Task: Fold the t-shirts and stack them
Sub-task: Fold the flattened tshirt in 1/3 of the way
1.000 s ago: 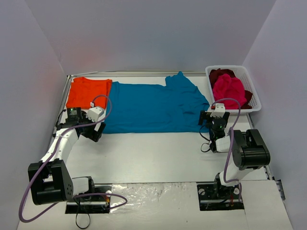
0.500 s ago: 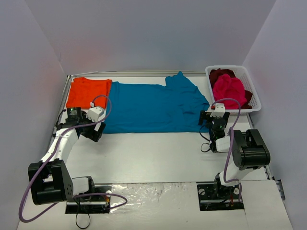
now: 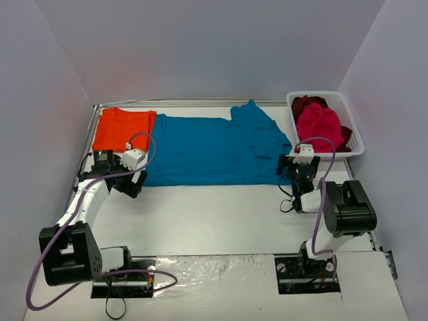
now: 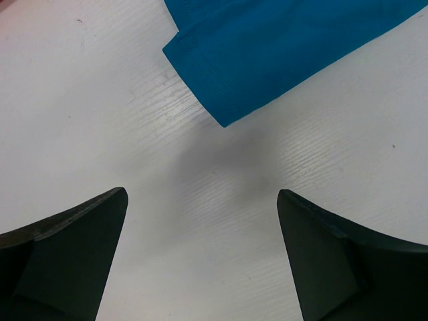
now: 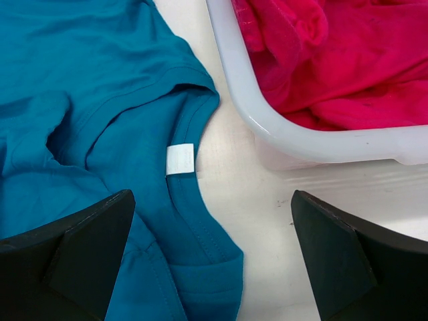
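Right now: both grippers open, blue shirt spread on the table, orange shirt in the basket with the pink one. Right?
No. The orange shirt is on the table, far left, beside the blue shirt, not in the basket; the top view shows it. The basket holds the pink shirt and a dark red one. Left gripper and right gripper are open.

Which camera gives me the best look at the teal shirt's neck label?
Right wrist: the white neck label sits sharp inside the collar of the teal shirt, beside the basket. The top view shows the whole shirt spread out, but the label is too small to make out. Left wrist shows only one corner of it.
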### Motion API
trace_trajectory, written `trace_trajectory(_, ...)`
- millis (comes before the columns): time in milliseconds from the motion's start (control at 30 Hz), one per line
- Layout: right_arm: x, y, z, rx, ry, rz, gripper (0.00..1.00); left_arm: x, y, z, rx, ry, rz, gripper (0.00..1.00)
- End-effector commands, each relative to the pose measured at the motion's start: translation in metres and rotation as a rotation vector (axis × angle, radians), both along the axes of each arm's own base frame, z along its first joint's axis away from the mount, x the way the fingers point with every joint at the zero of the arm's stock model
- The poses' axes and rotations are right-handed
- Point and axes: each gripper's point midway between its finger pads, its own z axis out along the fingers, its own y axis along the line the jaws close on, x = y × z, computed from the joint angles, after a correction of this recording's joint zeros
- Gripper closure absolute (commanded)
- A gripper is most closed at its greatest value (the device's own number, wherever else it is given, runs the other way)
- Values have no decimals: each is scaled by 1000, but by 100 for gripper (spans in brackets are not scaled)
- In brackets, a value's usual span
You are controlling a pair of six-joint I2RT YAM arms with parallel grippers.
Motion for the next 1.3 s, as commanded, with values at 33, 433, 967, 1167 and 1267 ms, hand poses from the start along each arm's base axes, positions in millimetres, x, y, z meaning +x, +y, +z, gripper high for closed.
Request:
trace_trajectory(33, 20, 0, 45, 24, -181, 0, 0, 4, 1, 17, -4, -47, -2, 6)
trace_trajectory(433, 21, 0, 45, 24, -180, 0, 0, 2, 2, 18, -7, -55, 2, 6)
trace_trajectory(967, 21, 0, 45, 24, -180, -1, 0, 3, 2, 18, -5, -54, 3, 6)
trace_trajectory(1167, 21, 0, 45, 24, -182, -1, 0, 8, 8, 15, 4, -48, 45, 6)
trace_trajectory(1267, 21, 0, 45, 24, -180, -1, 0, 8, 8, 15, 4, -47, 46, 6)
